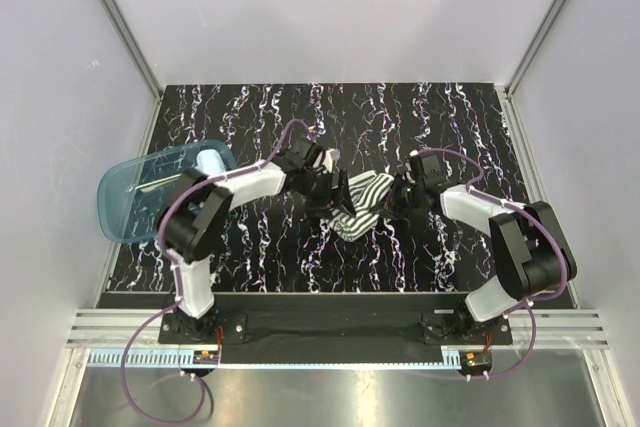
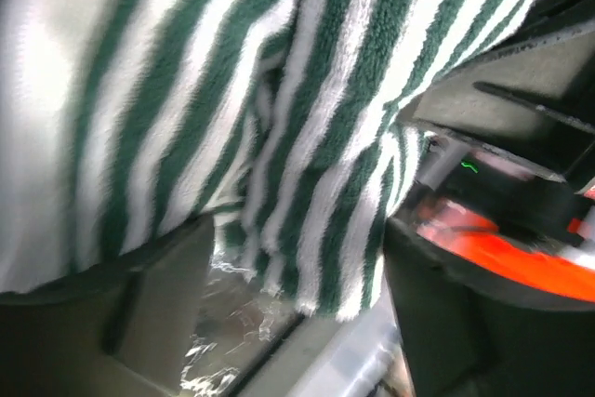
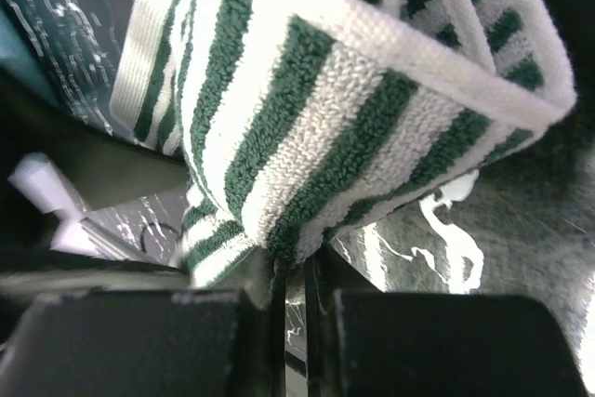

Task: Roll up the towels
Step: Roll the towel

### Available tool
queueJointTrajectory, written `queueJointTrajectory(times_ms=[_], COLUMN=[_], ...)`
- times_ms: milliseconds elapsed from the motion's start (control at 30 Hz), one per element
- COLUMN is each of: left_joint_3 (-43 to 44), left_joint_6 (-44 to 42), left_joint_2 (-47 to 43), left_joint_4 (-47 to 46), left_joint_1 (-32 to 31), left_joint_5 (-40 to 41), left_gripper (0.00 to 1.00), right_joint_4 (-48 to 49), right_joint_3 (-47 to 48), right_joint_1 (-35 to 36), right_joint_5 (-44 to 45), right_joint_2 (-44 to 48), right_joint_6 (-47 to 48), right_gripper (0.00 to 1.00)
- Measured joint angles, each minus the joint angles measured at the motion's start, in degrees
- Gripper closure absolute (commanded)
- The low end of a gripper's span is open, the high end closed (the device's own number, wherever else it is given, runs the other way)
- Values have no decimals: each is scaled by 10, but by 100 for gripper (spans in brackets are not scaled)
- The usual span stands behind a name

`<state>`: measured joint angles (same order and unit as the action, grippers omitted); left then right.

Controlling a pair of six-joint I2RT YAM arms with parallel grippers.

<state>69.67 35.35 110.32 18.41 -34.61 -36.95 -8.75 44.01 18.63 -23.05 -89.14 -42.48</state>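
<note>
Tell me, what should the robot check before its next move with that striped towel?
1. Right gripper gripping the striped towel: ok, shut on its lower edge.
2. Left gripper open: ok, its jaws stand apart with cloth hanging between them.
3. Towel rolled: not ok, it is loosely folded and bunched.
4. Towel flat on the table: not ok, one fold loops upward.
5. Left arm clear of the blue tub: cannot tell, they overlap seen from above.
</note>
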Motion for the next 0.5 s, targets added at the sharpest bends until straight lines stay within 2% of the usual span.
queueJointTrajectory(times_ms=[100, 200, 333, 500], left_joint_3=[-9, -44, -52, -56], left_joint_6=[-25, -45, -93, -159], left_joint_2=[-65, -160, -268, -283], left_joint_4=[27, 32, 20, -13], left_joint_1=[-18, -53, -151, -279], left_joint_5=[126, 261, 438, 565], left_gripper=[5, 5, 6, 6], right_joint_4=[-25, -47, -66, -88], right_joint_3=[10, 22, 38, 54], right_joint_1=[2, 4, 9, 15], right_joint_5=[10, 15, 23, 29], right_joint_2=[-1, -5, -11, -16], right_joint_6=[6, 10, 15, 19], right_gripper=[100, 100, 100, 100])
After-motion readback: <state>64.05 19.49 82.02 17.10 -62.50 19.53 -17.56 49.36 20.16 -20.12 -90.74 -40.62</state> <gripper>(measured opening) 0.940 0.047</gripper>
